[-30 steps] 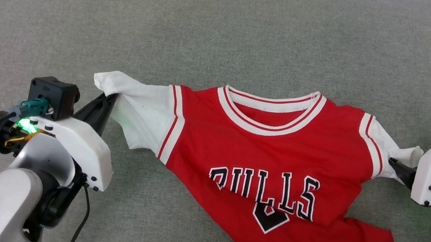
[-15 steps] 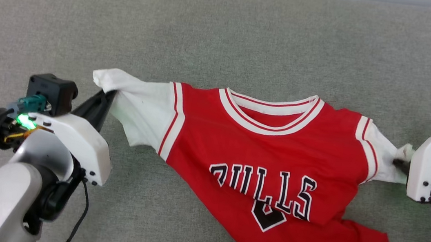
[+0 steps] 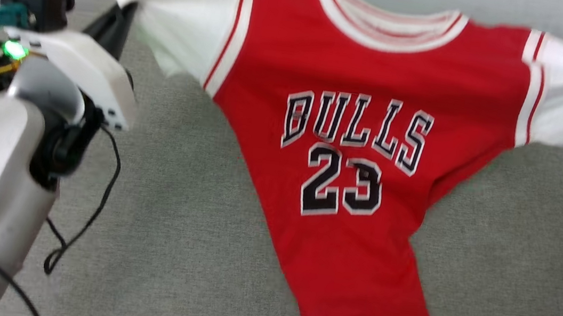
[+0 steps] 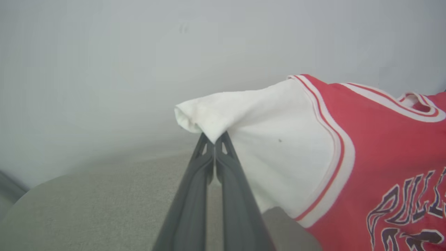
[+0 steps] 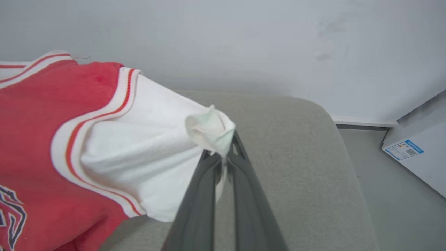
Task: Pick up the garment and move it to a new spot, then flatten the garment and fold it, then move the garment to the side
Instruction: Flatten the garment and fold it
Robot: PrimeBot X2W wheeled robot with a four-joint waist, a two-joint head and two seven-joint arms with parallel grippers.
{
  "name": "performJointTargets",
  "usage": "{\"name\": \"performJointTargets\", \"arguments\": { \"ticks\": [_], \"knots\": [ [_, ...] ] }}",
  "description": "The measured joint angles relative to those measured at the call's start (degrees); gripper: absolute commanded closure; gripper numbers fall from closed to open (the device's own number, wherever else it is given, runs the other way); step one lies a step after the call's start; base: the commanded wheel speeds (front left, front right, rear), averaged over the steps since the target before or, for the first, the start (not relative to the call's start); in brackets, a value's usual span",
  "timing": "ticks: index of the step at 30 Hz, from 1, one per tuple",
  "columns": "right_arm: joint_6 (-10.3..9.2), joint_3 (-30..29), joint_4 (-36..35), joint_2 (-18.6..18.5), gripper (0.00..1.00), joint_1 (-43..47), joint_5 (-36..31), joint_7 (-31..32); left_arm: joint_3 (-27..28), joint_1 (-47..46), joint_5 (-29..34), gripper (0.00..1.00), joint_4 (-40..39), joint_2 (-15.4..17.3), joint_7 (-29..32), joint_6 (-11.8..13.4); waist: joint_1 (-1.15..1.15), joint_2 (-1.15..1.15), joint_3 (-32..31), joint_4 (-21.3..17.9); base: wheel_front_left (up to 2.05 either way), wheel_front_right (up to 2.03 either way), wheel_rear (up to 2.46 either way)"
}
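Left gripper [image 4: 215,138] is pressed closed on the garment [image 4: 369,139], pinching the edge of one white sleeve [image 4: 271,139]. Right gripper [image 5: 224,153] is clamped the same way on the bunched tip of the other sleeve [image 5: 150,139]. Between them the garment hangs stretched above the grey cushion [image 3: 186,232], collar up and chest print facing the head camera. Whether its slanted hem touches the cushion cannot be told. A pale wall [image 4: 104,62] stands behind.
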Motion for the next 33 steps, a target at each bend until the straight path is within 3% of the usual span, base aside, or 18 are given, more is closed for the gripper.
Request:
{"name": "performJointTargets", "arguments": {
  "ticks": [7,12,25,33],
  "knots": [
    [0.00,-0.15,2.58,0.97,1.00,-11.55,-2.02,-5.13,0.63,-14.46,0.88,1.00,15.22,-2.98,-5.19,-3.67,0.00,0.00,1.59,-0.85,0.00,0.00,0.00],
    [0.01,-1.12,4.15,2.14,1.00,-21.01,-4.05,-9.81,1.60,-25.21,2.09,1.00,23.10,-3.28,-9.35,-5.87,0.01,0.00,4.65,-1.63,0.00,0.00,0.00],
    [0.00,-0.38,7.39,4.80,1.00,-42.72,-7.34,-19.02,2.14,-49.06,6.93,1.00,32.06,-0.68,-16.49,-8.13,0.01,0.00,15.69,-3.89,0.00,0.00,0.00],
    [0.00,2.76,12.50,6.53,1.00,-45.99,-5.69,-24.06,1.14,-53.24,7.58,1.00,36.98,-1.25,-18.45,-9.58,0.01,0.00,22.09,-4.88,0.00,0.00,0.00]
  ]
}}
